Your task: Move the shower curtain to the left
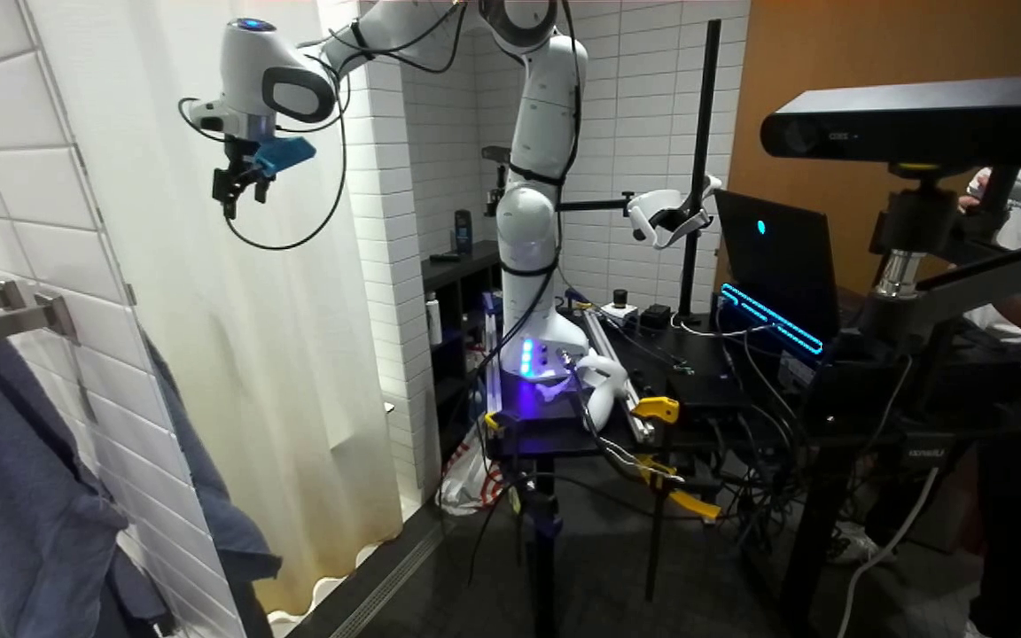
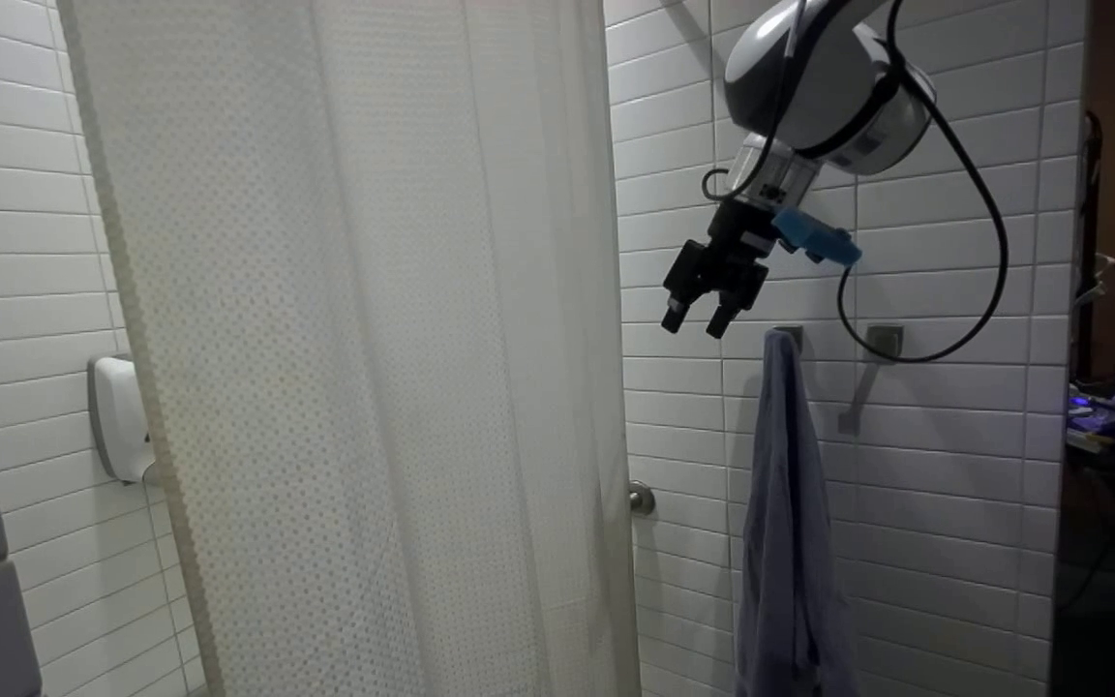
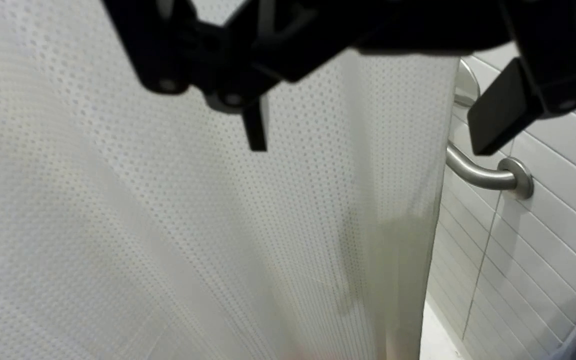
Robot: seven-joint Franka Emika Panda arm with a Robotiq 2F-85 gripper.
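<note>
The shower curtain is white with a dotted pattern and hangs in folds; it shows in both exterior views (image 1: 289, 372) (image 2: 403, 339) and fills most of the wrist view (image 3: 193, 225). Its free edge runs down the right part of the wrist view, beside the tiled wall. My gripper is black and open, with nothing between its fingers, in both exterior views (image 1: 245, 198) (image 2: 697, 321). In an exterior view it is right of the curtain's edge, in front of the tiles. In the wrist view the fingers (image 3: 373, 135) stand either side of that edge, and no contact shows.
A blue-grey towel (image 1: 23, 478) hangs from a wall hook (image 1: 14, 315) and also shows below the gripper (image 2: 790, 523). A steel grab bar (image 3: 483, 175) is fixed to the tiled wall behind the curtain's edge. A white dispenser (image 2: 119, 416) is on the wall left of the curtain. A cable loops from the wrist.
</note>
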